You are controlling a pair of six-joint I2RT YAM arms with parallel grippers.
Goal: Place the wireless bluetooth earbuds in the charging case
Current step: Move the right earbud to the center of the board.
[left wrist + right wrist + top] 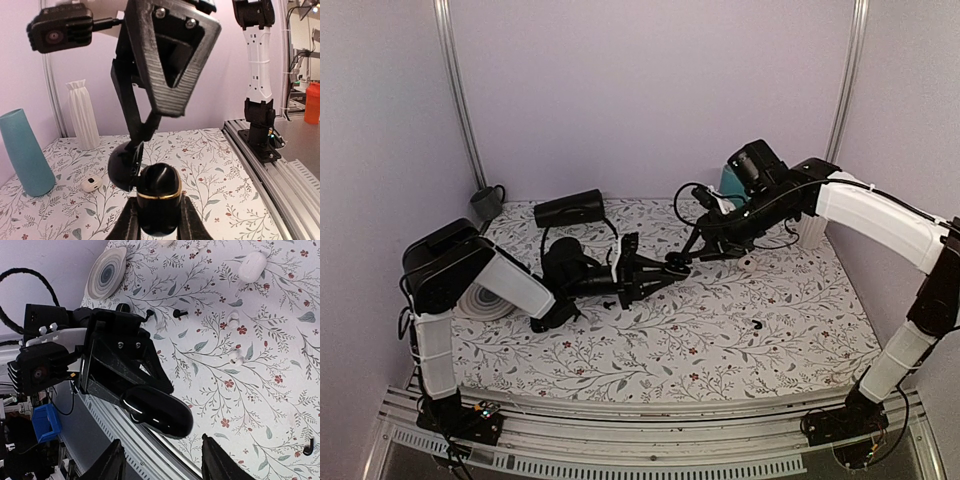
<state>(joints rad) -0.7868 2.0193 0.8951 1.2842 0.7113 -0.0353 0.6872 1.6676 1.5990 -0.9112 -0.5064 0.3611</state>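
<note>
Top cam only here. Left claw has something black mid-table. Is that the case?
Observer: Yes. Left wrist view: the left claw is shut on a black charging case with a gold band.
Operator: Right claw carrying a bud?
Observer: No. Right wrist view: the right claw is open and empty, with the case just beyond it.
Operator: Loose buds?
Observer: Right wrist view: two white earbuds lie on the cloth near a white case.
</note>
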